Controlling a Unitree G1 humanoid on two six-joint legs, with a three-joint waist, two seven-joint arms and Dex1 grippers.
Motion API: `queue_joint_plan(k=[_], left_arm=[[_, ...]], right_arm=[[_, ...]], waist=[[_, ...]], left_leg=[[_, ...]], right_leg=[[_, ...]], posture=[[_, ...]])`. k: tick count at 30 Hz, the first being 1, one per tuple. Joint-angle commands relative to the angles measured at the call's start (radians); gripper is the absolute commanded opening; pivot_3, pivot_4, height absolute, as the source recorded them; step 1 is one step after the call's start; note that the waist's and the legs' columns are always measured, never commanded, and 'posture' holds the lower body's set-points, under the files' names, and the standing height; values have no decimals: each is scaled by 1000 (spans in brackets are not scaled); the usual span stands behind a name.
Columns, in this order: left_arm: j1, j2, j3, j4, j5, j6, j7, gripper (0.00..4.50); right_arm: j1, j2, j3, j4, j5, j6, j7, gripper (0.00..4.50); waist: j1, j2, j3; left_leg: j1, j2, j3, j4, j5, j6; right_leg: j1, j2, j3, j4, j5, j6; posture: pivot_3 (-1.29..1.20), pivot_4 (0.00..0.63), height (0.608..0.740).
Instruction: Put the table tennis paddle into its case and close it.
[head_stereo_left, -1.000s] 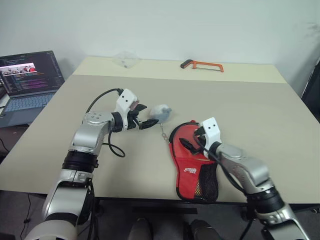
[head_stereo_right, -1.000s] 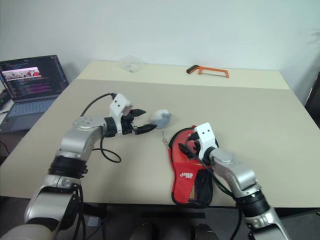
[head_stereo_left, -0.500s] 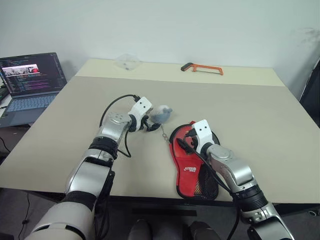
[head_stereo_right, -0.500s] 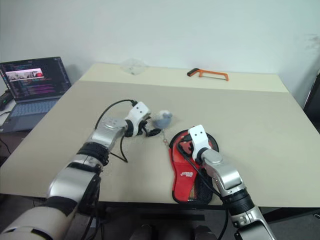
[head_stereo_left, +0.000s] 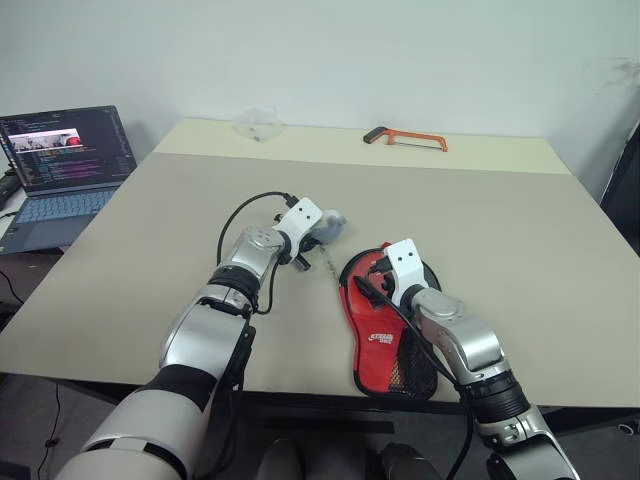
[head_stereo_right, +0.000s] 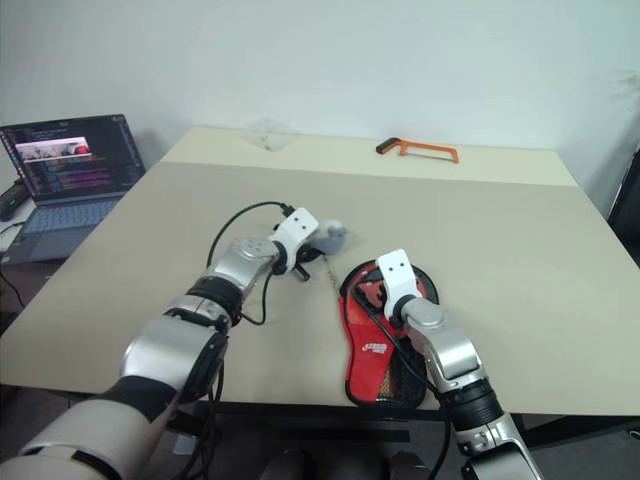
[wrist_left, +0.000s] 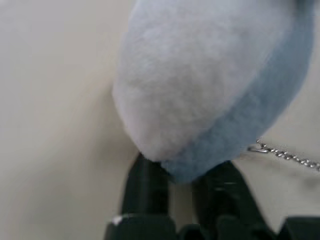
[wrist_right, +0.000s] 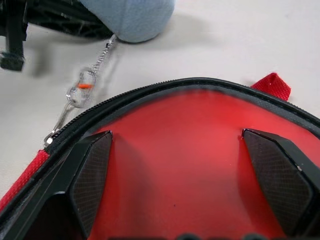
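fuzzy plush toy (wrist_left: 210, 85), metal chain (wrist_right: 82, 82), fabric case (wrist_right: 190, 165)

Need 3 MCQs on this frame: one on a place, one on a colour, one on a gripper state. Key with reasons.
1. Where does the hacksaw lie?
A. at the table's far edge
B. on the laptop
C. on the red case

2. What colour is the small plush toy on the chain?
A. orange
B. grey-blue
C. green

3. How does the left gripper stand?
A. wide open above the table
B. shut on the plush toy
C. shut on the hacksaw

Key: 1 A, it lies on the table near the far edge, beyond both arms. 2 B, the left wrist view shows pale grey and blue fabric. 3 B, its two fingers are pinched close at the plush toy's edge, while the right gripper stands open over the red case.
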Motion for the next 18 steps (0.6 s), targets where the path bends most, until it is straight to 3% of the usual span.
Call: queue_joint_plan(k=[1, 18], left_arm=[[-45, -13, -29, 11, 61, -38, 95, 22], [-162, -148, -208, 90, 353, -133, 470, 22]], right_arm=[[50, 0, 11, 41, -18, 75, 4, 4500], [122, 8, 49, -82, -31, 159, 25, 4500]], waist=[[0, 0, 0], [0, 0, 0]], left_leg=[[0, 0, 0, 0, 0, 0], [4, 0, 1, -1, 0, 0]], right_leg=[[0, 0, 0, 0, 0, 0], [4, 0, 1, -1, -1, 2]], posture=[[0, 150, 740], [0, 150, 740]])
